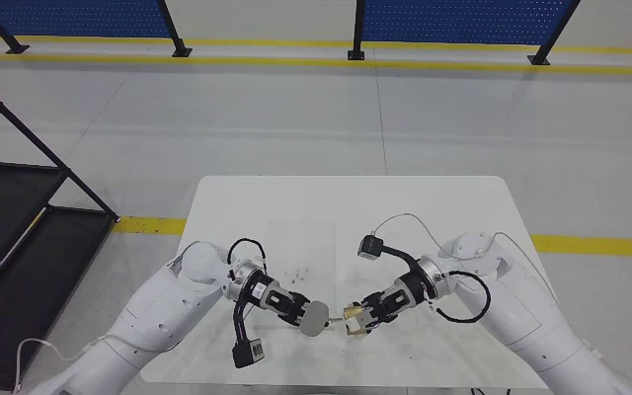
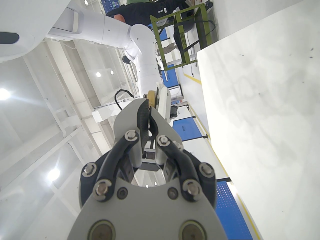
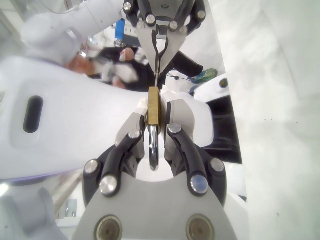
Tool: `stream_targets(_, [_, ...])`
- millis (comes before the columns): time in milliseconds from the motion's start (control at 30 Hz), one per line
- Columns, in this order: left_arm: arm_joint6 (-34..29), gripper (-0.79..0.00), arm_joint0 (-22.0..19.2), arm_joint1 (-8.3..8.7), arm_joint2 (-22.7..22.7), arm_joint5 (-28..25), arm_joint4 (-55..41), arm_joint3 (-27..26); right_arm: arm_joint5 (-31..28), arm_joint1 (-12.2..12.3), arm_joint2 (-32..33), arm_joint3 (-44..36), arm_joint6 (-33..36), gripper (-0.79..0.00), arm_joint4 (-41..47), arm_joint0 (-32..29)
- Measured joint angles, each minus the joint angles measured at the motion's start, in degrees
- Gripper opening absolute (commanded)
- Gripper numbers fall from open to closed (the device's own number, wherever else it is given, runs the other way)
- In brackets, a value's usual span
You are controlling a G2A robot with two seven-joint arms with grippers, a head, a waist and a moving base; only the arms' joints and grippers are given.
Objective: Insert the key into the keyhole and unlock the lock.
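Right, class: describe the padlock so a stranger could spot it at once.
Look over the white table, near its robot-side edge. There the right gripper clamps the padlock: a brass block with a steel shackle, unlike the thin key in the left gripper.

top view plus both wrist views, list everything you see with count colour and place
lock: 1, brass body with silver shackle, held above the table's near edge
key: 1, metal, tip at the lock's base
table: 1, white, centre
rack: 1, black, floor at left
barriers: 2, blue, far back
floor lines: 3, yellow, two by barriers, one passing under the table
left end effector: 1, grey and black, shut on key
right end effector: 1, grey and black, shut on lock
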Motion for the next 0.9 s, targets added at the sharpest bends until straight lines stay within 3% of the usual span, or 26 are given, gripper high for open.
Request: stream_targets(900, [-0.5,-0.785,-1.2,0.05,2.1,0.5,-0.5,0.5,0.0,0.0,-0.1,0.0,0.0,-0.785,0.1,0.0])
